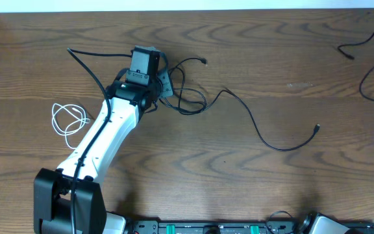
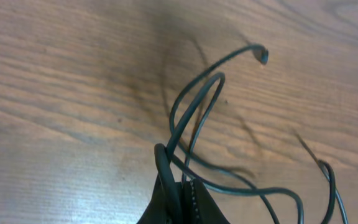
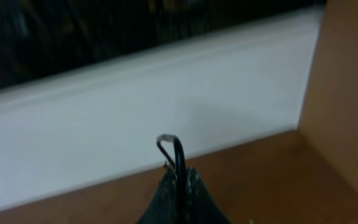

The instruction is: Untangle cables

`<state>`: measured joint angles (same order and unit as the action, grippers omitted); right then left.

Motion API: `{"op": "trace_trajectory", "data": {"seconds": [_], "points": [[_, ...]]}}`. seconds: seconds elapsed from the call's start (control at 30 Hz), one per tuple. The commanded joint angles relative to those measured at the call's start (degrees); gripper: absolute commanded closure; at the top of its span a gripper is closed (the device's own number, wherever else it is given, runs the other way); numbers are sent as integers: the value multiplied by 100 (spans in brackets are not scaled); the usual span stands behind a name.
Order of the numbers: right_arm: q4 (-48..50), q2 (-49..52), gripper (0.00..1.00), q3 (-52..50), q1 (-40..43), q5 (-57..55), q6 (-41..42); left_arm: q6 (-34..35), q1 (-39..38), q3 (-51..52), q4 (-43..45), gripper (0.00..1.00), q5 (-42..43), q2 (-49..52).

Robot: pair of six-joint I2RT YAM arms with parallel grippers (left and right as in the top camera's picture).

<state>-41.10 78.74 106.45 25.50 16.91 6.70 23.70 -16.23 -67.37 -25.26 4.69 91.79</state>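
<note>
Overhead, the looped black cable (image 1: 190,97) lies bunched at your left arm's tip, the white cable (image 1: 67,120) is coiled apart to its left, and a second black cable (image 1: 369,39) lies far right: all are light, limp cords that will snag rather than push. In the left wrist view, your left gripper (image 2: 184,196) is clamped on a strand of those loops; a hold nearer the plug (image 2: 263,55) would likely pull freer. In the right wrist view, your right gripper (image 3: 180,183) is pinched closed on a thin black cable bend (image 3: 169,144), though you cannot tell which cable it belongs to.
</note>
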Motion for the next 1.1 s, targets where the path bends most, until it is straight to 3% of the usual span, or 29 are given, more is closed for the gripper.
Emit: {"op": "trace_trajectory", "data": {"seconds": [0.0, 0.17, 0.37, 0.5, 0.6, 0.63, 0.73, 0.8, 0.87, 0.97, 1.0, 1.03, 1.07], "points": [[-793, 264, 99, -79, 31, -503, -118, -76, -122, -109, -68, 92, 570, 55], [-1703, 960, 99, -516, 35, -1613, -94, -79, -514, -109, -190, 92, 570, 352], [-1602, 1707, 99, -1064, 35, -2426, 260, 87, -640, -109, -341, 92, 577, 614], [-1576, 2312, 99, -1305, 46, -3005, 754, 361, -697, -109, -293, 90, 1117, 627], [-1762, 2791, 99, -1368, 83, -3368, 1128, 363, -754, -109, -297, 78, 1163, 627], [-1836, 2957, 99, -1368, 111, -3460, 1222, 363, -789, -109, -297, 67, 1167, 627], [-1902, 3276, 99, -1368, 225, -3499, 1303, 358, -914, -109, -291, 55, 1252, 627], [-1958, 3412, 99, -1368, 319, -3477, 1325, 361, -1029, -109, -254, 33, 1287, 627], [-2006, 3458, 88, -1368, 417, -3407, 1508, 358, -1163, -109, -225, 7, 1261, 627], [-2022, 3407, 78, -1368, 529, -3200, 1611, 459, -1373, -109, -164, 5, 1073, 627], [-2022, 3379, 65, -1368, 555, -3130, 1635, 468, -1460, -109, -140, 5, 903, 627], [-2024, 3346, 22, -1368, 575, -3062, 1668, 468, -1541, -109, -122, 4, 717, 629], [-2022, 3307, 1, -1368, 599, -2964, 1663, 468, -1626, -107, -96, 4, 490, 640]]}}
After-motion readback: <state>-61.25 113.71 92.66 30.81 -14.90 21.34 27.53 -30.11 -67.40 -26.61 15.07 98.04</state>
